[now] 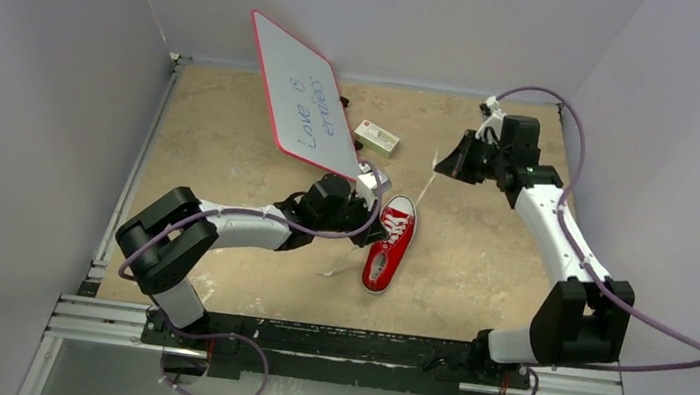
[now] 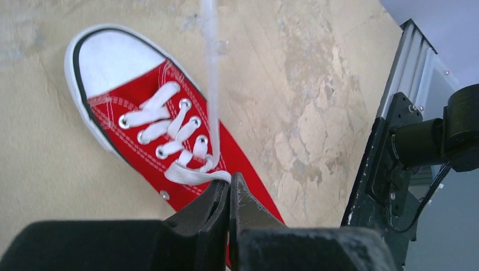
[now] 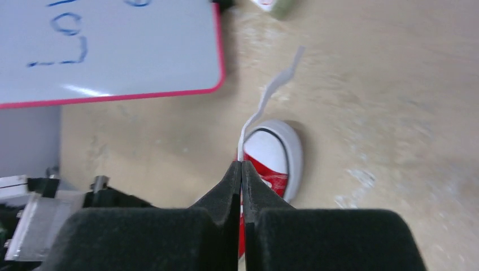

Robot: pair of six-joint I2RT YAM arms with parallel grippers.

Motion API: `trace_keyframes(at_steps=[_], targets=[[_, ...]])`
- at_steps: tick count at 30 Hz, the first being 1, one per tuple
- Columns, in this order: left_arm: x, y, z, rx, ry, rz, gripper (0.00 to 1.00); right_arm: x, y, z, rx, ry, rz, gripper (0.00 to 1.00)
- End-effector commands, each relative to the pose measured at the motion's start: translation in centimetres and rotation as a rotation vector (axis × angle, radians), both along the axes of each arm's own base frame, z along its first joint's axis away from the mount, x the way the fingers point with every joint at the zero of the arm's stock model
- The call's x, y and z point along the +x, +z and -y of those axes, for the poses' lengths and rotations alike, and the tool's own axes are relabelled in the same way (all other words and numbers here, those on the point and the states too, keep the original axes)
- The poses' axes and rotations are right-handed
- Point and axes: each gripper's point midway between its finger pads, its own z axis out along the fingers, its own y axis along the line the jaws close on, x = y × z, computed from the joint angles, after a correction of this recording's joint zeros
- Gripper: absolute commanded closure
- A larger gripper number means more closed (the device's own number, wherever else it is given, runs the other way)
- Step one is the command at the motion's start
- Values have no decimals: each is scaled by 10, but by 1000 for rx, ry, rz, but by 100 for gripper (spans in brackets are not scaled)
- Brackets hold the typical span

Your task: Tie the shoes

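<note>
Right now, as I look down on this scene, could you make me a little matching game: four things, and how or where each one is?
Things:
1. red sneaker
2. whiteboard
3. small box
4. right tool

States:
A. shut on a white lace
B. tilted up, with blue writing on it
C. on its sole, laces not yet tied
D. lying flat beside the whiteboard

Pairs: 1-C, 2-B, 3-D, 4-A
</note>
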Motion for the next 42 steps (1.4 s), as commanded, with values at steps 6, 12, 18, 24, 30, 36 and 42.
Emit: trace_keyframes(at_steps=[6, 12, 18, 24, 30, 36, 42], targets=[[10, 37, 23, -78, -122, 220, 100, -8, 22, -100, 338, 461, -2, 100], [-8, 28, 20, -38, -205, 277, 99, -32, 4, -145, 444, 618, -132, 100], [-19, 24, 21, 0, -293, 381, 99, -66, -18, -180, 439, 738, -279, 100], [-21, 11, 15, 88, -347, 449, 99, -102, -35, -204, 442, 850, -413, 100], [-31, -6, 8, 118, -360, 430, 99, -137, -52, -225, 459, 919, -518, 100], [-38, -1, 9, 56, -322, 406, 99, -150, -56, -222, 502, 911, -582, 78], [-41, 3, 12, 30, -312, 382, 99, -115, -41, -205, 442, 754, -501, 44]])
